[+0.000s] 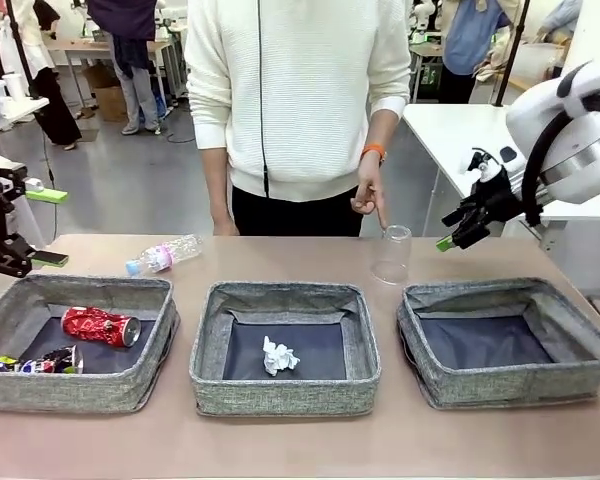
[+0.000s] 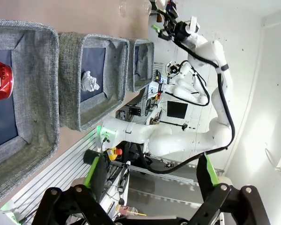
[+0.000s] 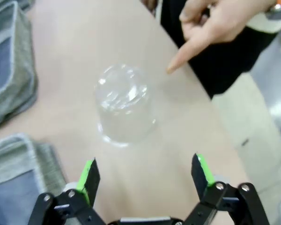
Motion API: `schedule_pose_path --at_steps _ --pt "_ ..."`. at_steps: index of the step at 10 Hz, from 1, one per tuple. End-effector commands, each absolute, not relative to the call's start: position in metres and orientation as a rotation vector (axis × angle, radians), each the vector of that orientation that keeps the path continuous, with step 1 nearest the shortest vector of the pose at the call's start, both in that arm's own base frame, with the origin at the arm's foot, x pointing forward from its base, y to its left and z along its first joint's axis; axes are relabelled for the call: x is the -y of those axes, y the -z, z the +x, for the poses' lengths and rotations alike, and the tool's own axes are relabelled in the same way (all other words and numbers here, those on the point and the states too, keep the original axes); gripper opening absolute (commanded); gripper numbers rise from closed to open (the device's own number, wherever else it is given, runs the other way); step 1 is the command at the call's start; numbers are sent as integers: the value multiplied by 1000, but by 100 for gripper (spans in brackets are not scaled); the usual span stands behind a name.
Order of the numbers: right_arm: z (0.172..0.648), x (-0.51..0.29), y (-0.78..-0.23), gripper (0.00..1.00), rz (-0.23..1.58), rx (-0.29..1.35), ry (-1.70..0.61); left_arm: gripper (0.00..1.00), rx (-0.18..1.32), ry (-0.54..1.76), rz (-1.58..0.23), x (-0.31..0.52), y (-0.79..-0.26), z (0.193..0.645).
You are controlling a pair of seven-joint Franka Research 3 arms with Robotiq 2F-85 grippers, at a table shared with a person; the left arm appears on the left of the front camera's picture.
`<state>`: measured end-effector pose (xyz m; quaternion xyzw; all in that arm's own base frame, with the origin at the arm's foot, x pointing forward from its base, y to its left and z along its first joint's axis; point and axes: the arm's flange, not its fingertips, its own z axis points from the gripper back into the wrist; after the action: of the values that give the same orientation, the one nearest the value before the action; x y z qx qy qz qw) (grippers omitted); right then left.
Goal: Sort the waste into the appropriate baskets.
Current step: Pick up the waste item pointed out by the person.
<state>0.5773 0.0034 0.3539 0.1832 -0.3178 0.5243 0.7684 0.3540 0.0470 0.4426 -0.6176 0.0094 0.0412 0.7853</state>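
An upturned clear plastic cup (image 1: 392, 255) (image 3: 124, 104) stands on the table behind the gap between the middle basket (image 1: 280, 395) and the right basket (image 1: 510, 385). A person's hand (image 1: 368, 198) (image 3: 203, 33) points down at it. My right gripper (image 1: 462, 228) (image 3: 145, 171) hovers open just right of the cup, with nothing in it. Inside the left basket (image 1: 75, 392) lie a crushed red can (image 1: 100, 326) and a dark printed can (image 1: 42, 362). In the middle basket rests a white paper ball (image 1: 278, 356) (image 2: 90, 80). A clear bottle with a pink label (image 1: 163, 255) lies behind the left basket. My left gripper (image 1: 46, 227) (image 2: 151, 168) is open above the table's far left edge.
The person in a white sweater stands at the table's far side, centre. A white table (image 1: 460, 125) stands behind my right arm. The three baskets line the near half of the table; bare tabletop (image 1: 280, 262) runs behind them.
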Motion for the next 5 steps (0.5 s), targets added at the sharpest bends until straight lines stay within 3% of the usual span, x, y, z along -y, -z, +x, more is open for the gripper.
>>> schedule_pose_path --at_steps 1,5 --pt "614 5 -329 100 608 833 -1190 100 -8 -67 -1345 -49 -445 352" --pt "643 -21 -288 100 704 774 -1194 100 -8 -67 -1345 -49 -445 352"
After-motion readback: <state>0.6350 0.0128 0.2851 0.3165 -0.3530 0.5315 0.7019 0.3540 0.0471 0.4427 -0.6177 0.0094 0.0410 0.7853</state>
